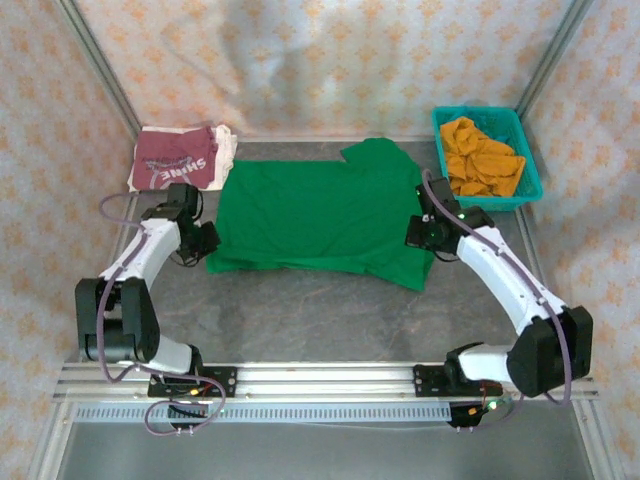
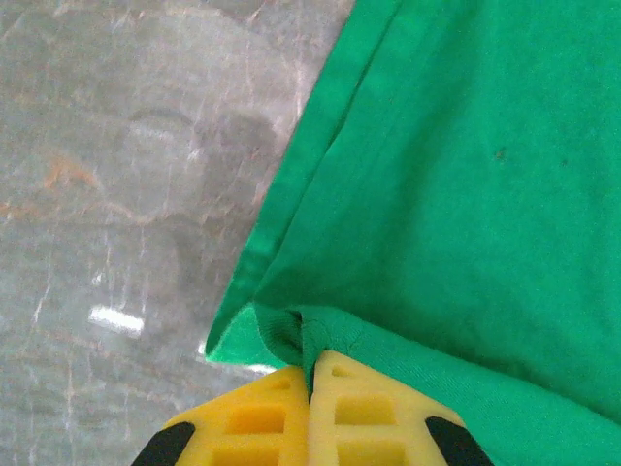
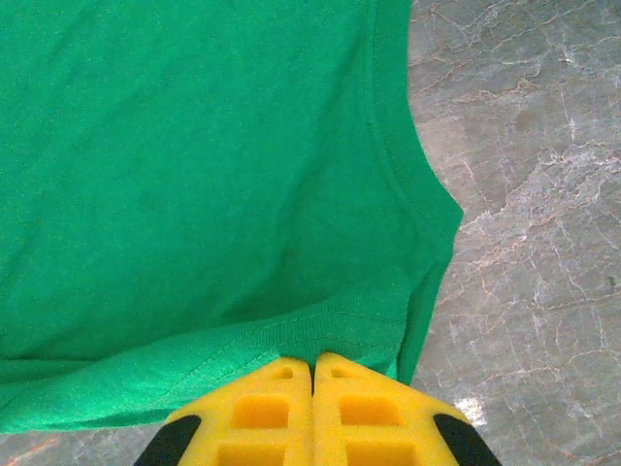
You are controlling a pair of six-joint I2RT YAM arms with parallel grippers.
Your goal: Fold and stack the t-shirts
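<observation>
the green t-shirt (image 1: 320, 215) is lying spread flat in the middle of the grey marbled table (image 1: 300, 310), with its near hem running between the two arms and a sleeve sticking out at the far edge. the left gripper (image 1: 205, 240) is sitting at the shirt's near-left corner, and in the left wrist view its yellow fingers (image 2: 262, 417) are pressing together with a small bunched fold of the green cloth (image 2: 466, 194) caught between their tips, the hem edge running away beside bare table (image 2: 126, 194). the right gripper (image 1: 418, 232) is resting at the shirt's right edge, and in the right wrist view its yellow fingers (image 3: 369, 413) are likewise closing tight on the ribbed green edge (image 3: 194, 165), the tips meeting on the fabric with stone surface (image 3: 524, 194) showing to the side. the maroon t-shirt (image 1: 180, 160), with white lettering, is lying folded at the far-left corner of the table, just beside the green one's left side and apart from both grippers. a teal basket (image 1: 527, 165) is standing at the far-right corner, holding crumpled orange cloth (image 1: 480, 155).
</observation>
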